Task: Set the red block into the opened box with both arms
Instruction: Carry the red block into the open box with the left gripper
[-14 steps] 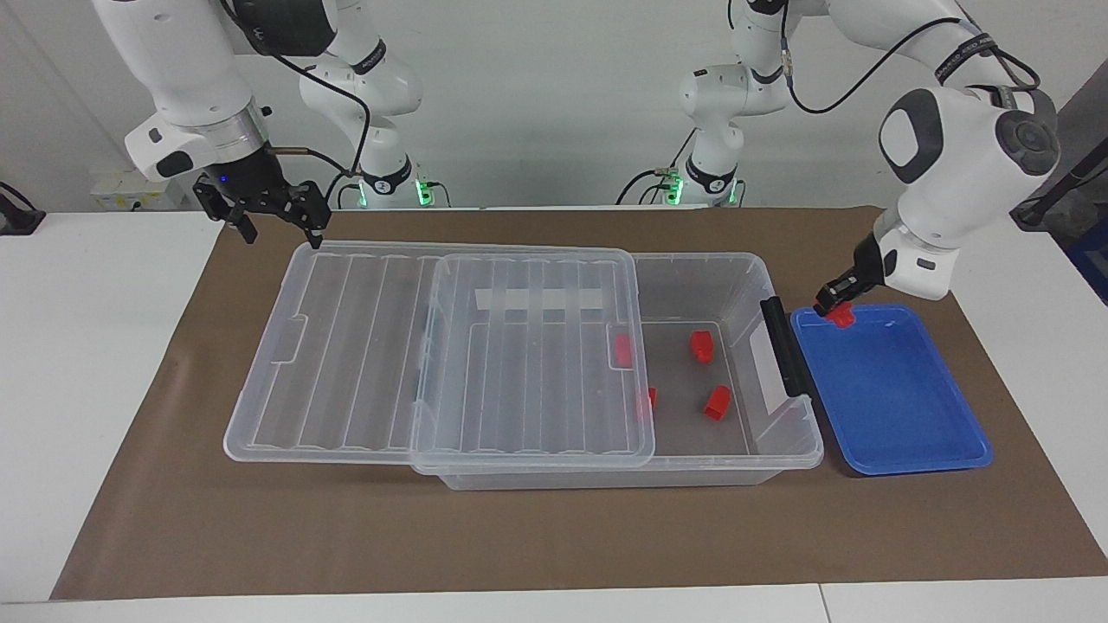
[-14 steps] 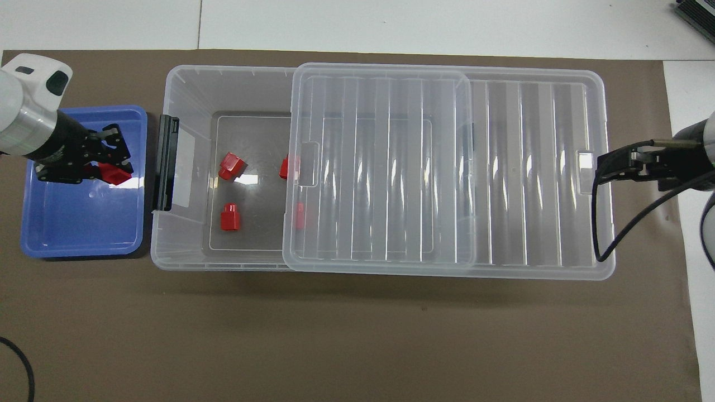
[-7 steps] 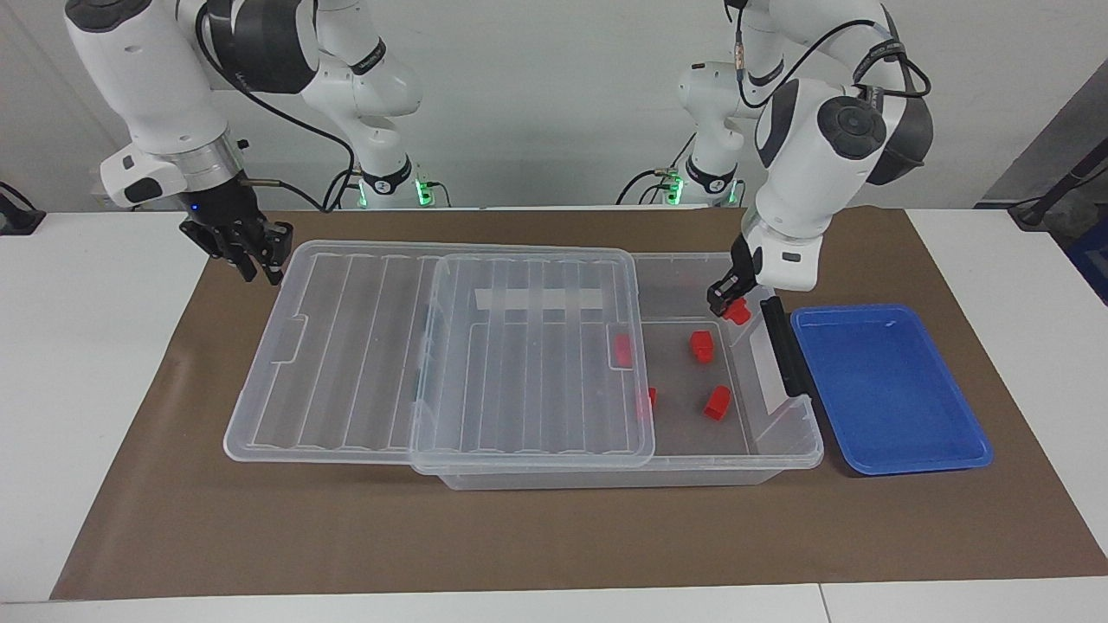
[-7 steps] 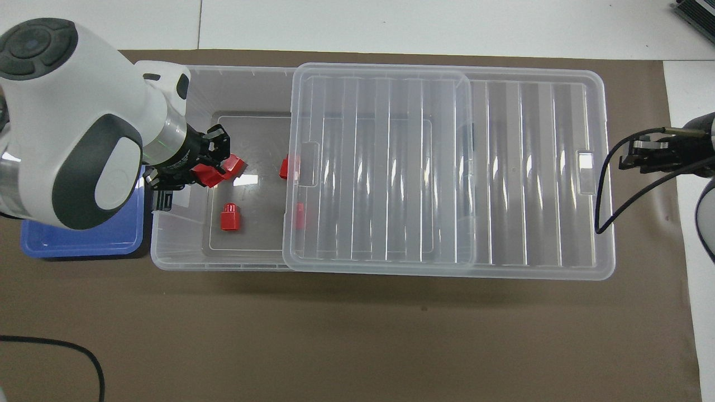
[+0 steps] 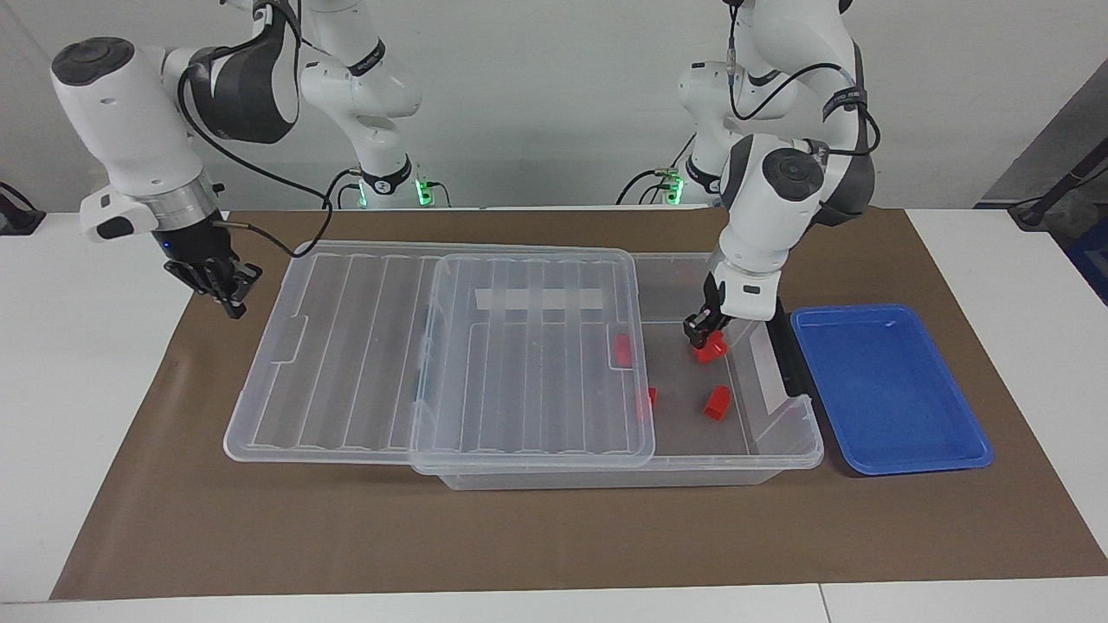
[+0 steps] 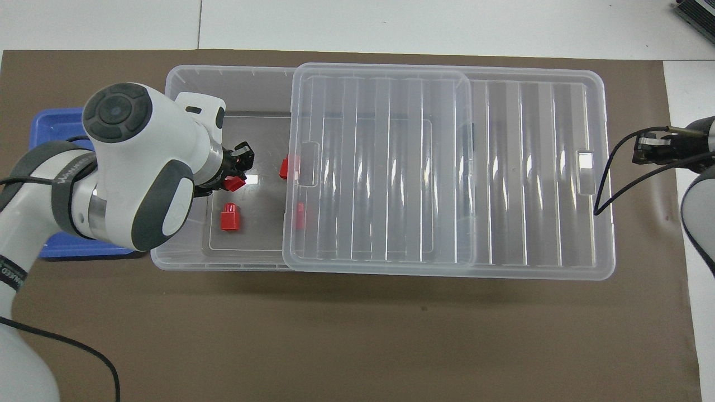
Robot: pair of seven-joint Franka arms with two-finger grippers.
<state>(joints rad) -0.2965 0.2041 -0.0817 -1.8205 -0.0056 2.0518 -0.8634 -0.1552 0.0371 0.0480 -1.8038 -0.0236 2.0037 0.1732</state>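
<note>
Brown paper mat (image 5: 519, 536) covers the table under everything. Both arms come in from the robots' end. On the grey band of the left arm there are letters, but they are too small to read with certainty.

The white strip label (image 5: 538, 298) lies on the side of the box (image 5: 779, 450) nearer to the robots, seen through the ribbed clear lid (image 5: 528, 389); no writing can be made out on it. The lid covers most of the box, and only the part toward the left arm's end is open.

The left arm bends steeply down into this open part. The left gripper (image 5: 705, 333) is there, fingers pinching the red block (image 5: 711, 349). Whether the block touches the floor of the box, I cannot tell. The black handle (image 5: 783, 346) stands just beside it on the end wall, and the blue tray (image 5: 892, 389) lies next to that end.

The right arm is moving. The right gripper (image 5: 227, 290) hangs over the mat beside the lid's end, toward the right arm's end of the table, fingers pressed together and holding nothing.

Farther from the robots, one loose block (image 5: 717, 402) lies on the box floor, and two more blocks (image 5: 621, 349) show red under the lid's edge.
</note>
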